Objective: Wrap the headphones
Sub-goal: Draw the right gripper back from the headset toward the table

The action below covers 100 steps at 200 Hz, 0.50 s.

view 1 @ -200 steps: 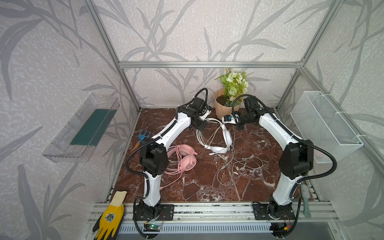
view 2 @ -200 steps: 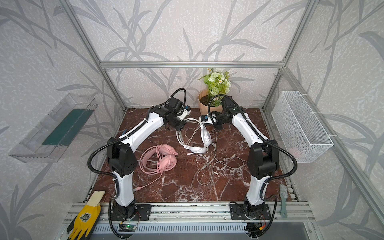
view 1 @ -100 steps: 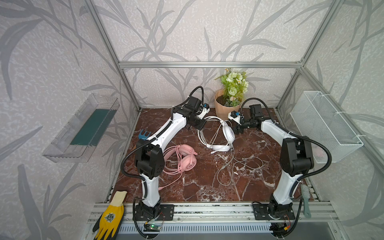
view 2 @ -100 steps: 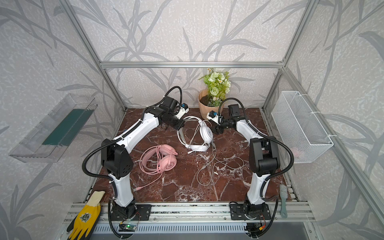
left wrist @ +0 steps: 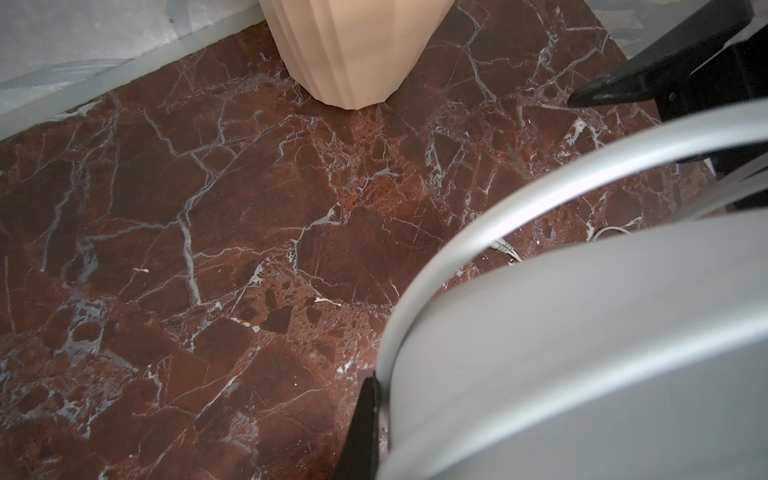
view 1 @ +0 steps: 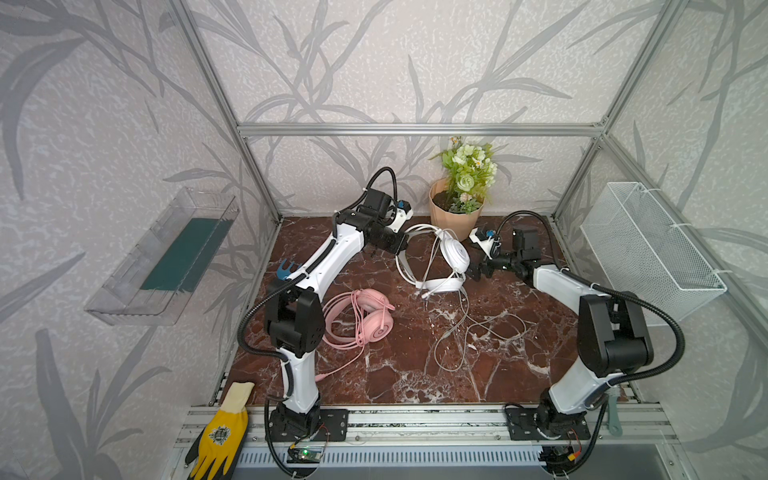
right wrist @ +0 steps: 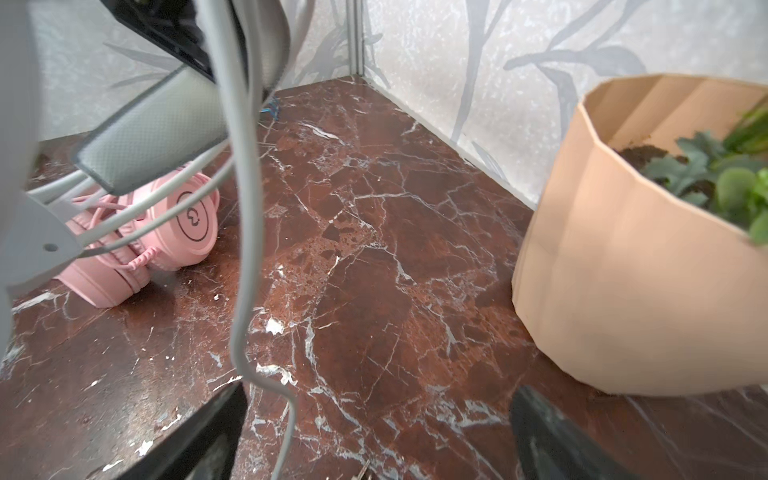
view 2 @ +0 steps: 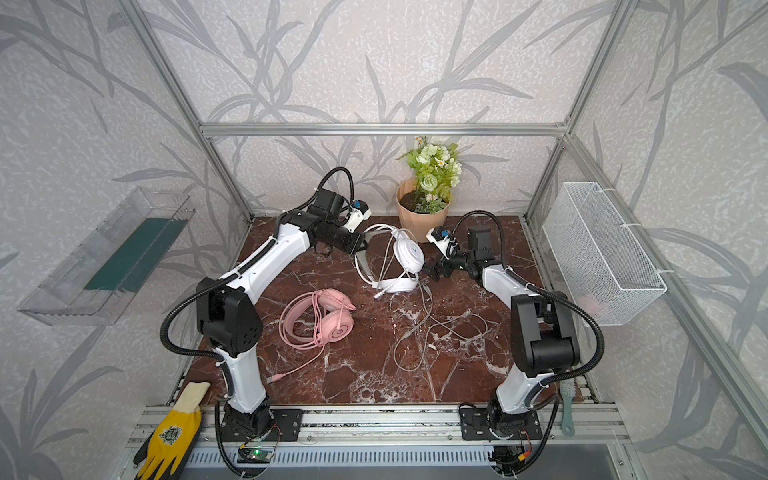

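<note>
Left gripper (view 1: 400, 246) pinched the white headphones (view 1: 455, 254); right gripper (view 1: 476, 273), jaws spread at their three o'clock, needed the white cable (right wrist: 248, 249) caught close, kept taut.

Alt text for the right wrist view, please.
Right gripper open above the marble table, the white headphones' cable hanging loose between its jaws. Pink headphones lie beyond; a peach flowerpot stands close by.

Our left arm (view 1: 332, 253) reaches to the back, elbow up | our left fingers (left wrist: 365, 424) closed on the white headset (view 1: 455, 255) band | our right arm (view 1: 557, 282) low, right fingers (right wrist: 552, 436) spread wide
</note>
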Motion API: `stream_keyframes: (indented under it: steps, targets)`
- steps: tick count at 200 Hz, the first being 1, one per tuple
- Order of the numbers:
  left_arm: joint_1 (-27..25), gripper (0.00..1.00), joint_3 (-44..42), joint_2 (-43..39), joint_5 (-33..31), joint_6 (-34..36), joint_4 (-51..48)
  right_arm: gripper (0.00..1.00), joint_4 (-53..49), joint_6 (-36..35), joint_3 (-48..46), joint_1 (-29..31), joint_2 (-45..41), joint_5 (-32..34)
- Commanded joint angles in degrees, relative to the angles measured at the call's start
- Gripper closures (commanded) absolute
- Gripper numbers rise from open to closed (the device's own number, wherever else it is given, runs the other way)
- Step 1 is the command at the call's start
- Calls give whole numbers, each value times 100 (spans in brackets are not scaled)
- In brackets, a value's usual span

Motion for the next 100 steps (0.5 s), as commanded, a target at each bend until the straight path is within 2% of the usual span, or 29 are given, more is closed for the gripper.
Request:
stream_keyframes:
  steps: [1,16,65,100]
  targets:
    - [43,100,16,-391,493,-265,271,1,1177,778,-375,-29,-337,415]
    - [51,100,94,-396,523,-357,267,1,1427,1051,-656,-21,-473,473]
    - [79,100,557,-377,553,-664,81,4,1869,1888,-1575,351,-1013,1259]
    - [94,100,746,-350,650,-826,39,7,2119,2267,-1888,698,-1033,1350]
